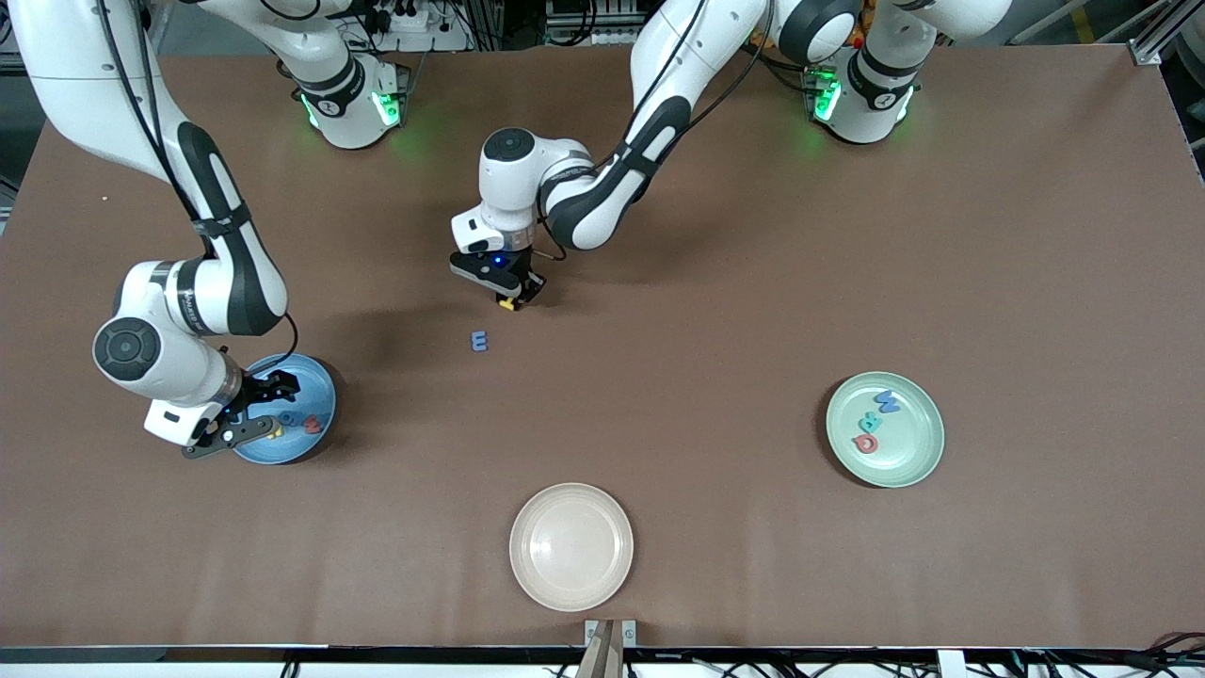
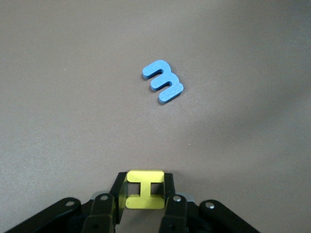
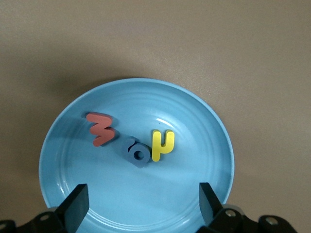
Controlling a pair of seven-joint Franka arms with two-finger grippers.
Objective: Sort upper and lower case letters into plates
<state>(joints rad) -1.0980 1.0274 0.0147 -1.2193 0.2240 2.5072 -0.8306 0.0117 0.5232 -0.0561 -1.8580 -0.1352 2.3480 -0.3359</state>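
Note:
My left gripper [image 1: 509, 299] is shut on a yellow letter [image 2: 145, 189] shaped like an H or a barred I, just above the table's middle. A blue letter m [image 1: 480, 341] lies on the table a little nearer the front camera and shows in the left wrist view [image 2: 163, 81]. My right gripper [image 1: 266, 407] is open and empty over the sky blue plate [image 1: 315, 381]. That plate [image 3: 184, 194] holds a red letter [image 3: 100, 129], a dark blue letter [image 3: 136, 153] and a yellow letter [image 3: 162, 144]. The mint green plate [image 1: 913, 443] holds a blue [image 1: 887, 401], a teal [image 1: 871, 423] and a red letter [image 1: 866, 443].
An empty beige plate [image 1: 570, 546] sits near the table's front edge at the middle. The sky blue plate is toward the right arm's end of the table, the mint plate toward the left arm's end.

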